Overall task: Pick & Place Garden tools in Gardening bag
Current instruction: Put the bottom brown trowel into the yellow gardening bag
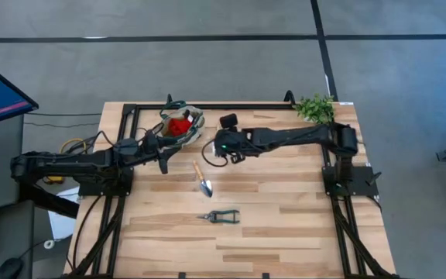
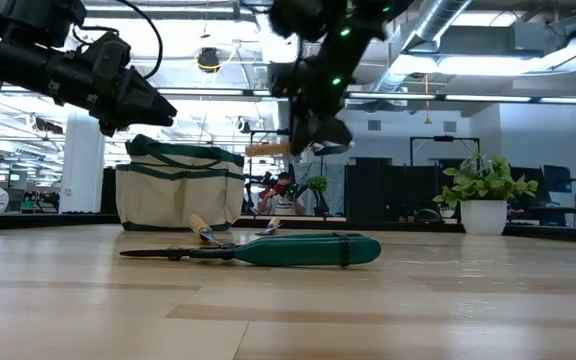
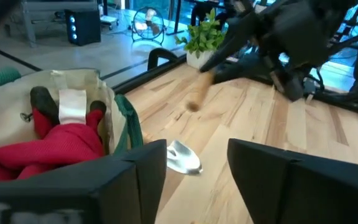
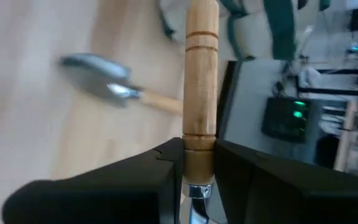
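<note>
The beige gardening bag (image 1: 181,124) with green trim stands at the table's far left, a red glove piece (image 3: 55,146) inside it. My right gripper (image 1: 218,149) hangs above the table just right of the bag, shut on a wooden-handled tool (image 4: 201,74). My left gripper (image 3: 197,186) is open and empty beside the bag's near left side. A second trowel (image 1: 203,180) lies flat on the table, and the dark-handled pruning shears (image 1: 221,216) lie nearer the front. My right gripper pinches the wooden handle between its two fingers at the end next to the metal neck (image 4: 197,163). The handle runs along the fingers and sticks out past their tips. In the low view it is held about level (image 2: 268,148), clear of the table, pointing toward the bag (image 2: 180,185).
A leafy green plant (image 1: 314,107) in a white pot stands at the table's far right corner. Black frame rails (image 1: 122,194) run along the table's left, right and far sides. Bare wood lies around the shears at the front.
</note>
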